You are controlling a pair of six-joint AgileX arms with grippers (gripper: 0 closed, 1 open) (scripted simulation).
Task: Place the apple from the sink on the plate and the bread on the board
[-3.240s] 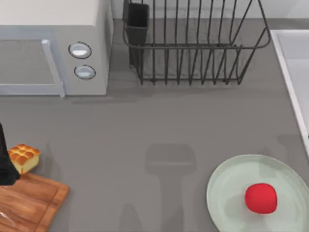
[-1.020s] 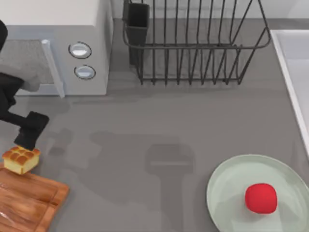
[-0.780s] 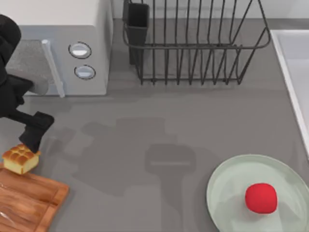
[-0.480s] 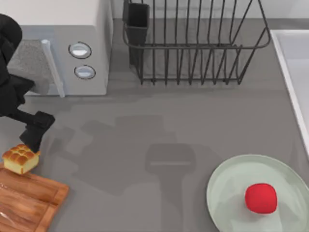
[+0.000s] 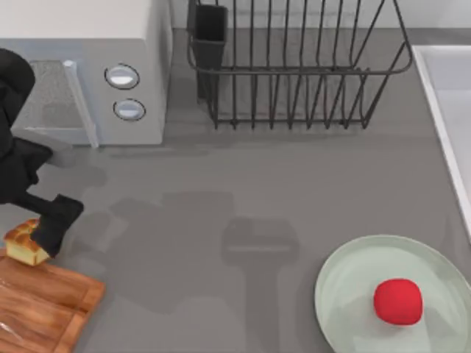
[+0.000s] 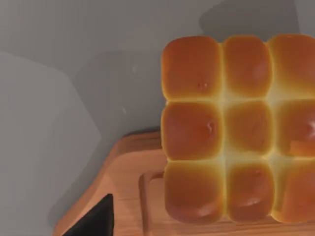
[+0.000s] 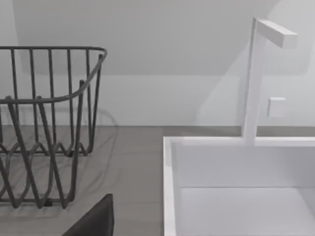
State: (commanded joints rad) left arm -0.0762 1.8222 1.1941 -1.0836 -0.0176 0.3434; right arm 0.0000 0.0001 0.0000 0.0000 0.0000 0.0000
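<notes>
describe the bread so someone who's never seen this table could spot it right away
Start at the microwave in the table's far left corner and come straight toward the near edge to the reddish-brown wooden board. The bread sits at the board's far corner, partly under the left gripper. It is the one golden-brown thing there: a small square loaf of glossy domed buns with pale yellow sides.

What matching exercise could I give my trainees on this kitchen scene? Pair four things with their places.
Things:
1. apple
2. bread
3. microwave
4. dish rack

Places:
A. far side of the counter, middle
B. far left of the counter
C. on the plate
D. at the corner of the board, left gripper over it

Pairs: 1-C, 2-D, 3-B, 4-A
</notes>
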